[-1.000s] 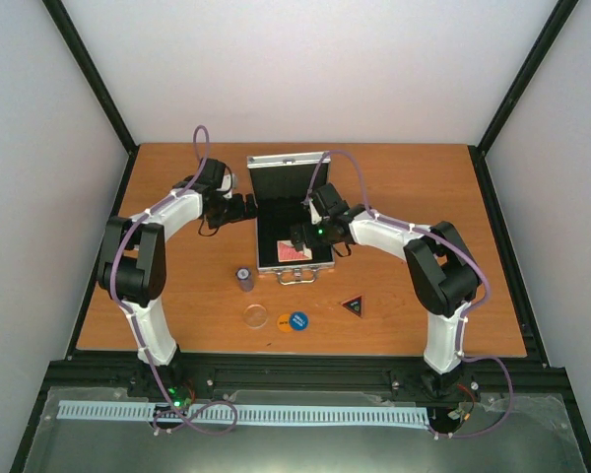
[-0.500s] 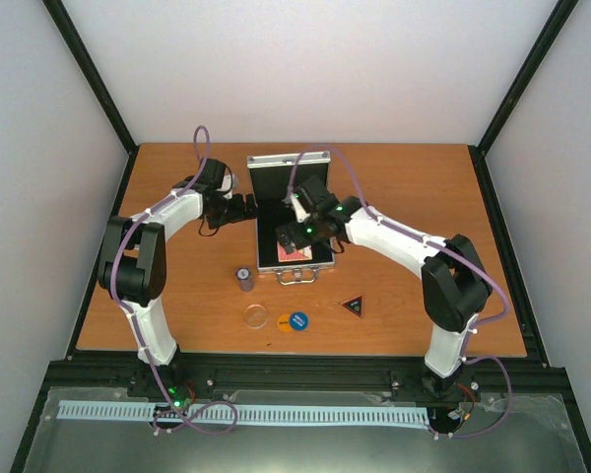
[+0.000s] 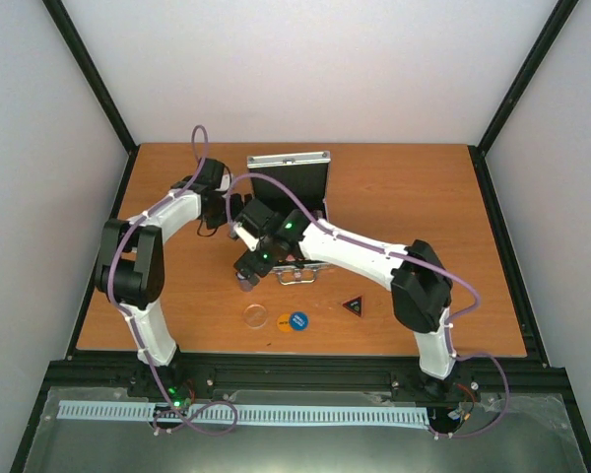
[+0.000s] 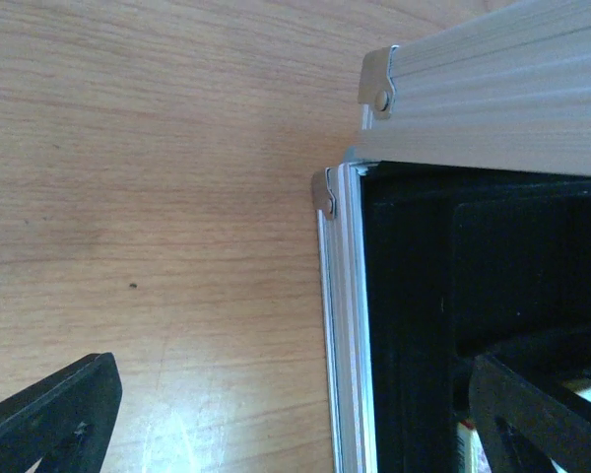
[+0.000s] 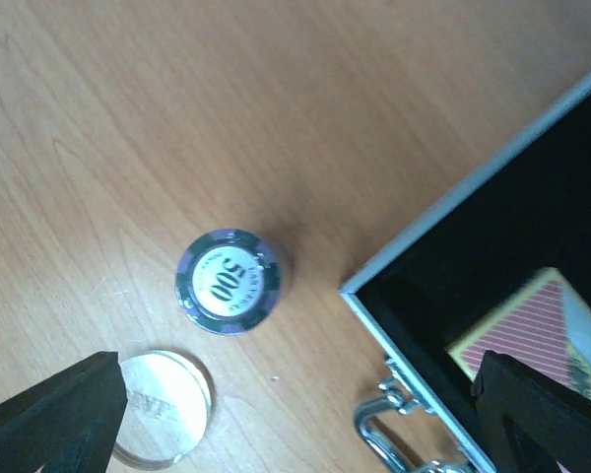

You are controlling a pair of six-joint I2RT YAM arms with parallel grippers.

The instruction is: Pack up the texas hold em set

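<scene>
Top view: noted small silver aluminium case (image 3: 289,158) open mid-table, lid upright at 12 o'clock. Purple-edged chip stack (image 3: 244,287) at its 7 o'clock, under right gripper (image 3: 248,268). Clear disc (image 3: 255,315), orange disc (image 3: 284,321), blue disc (image 3: 297,320) at 6; black triangle (image 3: 353,305) at 5.

Left wrist: found left gripper (image 4: 295,424) spread wide astride case's left wall, clamping nothing.

Right wrist: found right gripper spread wide, empty, above chip stack. Red card deck (image 5: 532,335) inside case.

Setting: a robotics test cell, probably within a laboratory; the wooden table (image 3: 414,197) is enclosed by plain white panels (image 3: 305,69) on black frame posts (image 3: 91,74). The left arm (image 3: 138,266) and right arm (image 3: 424,291) are bolted to a black rail (image 3: 305,374) at the near edge.
</scene>
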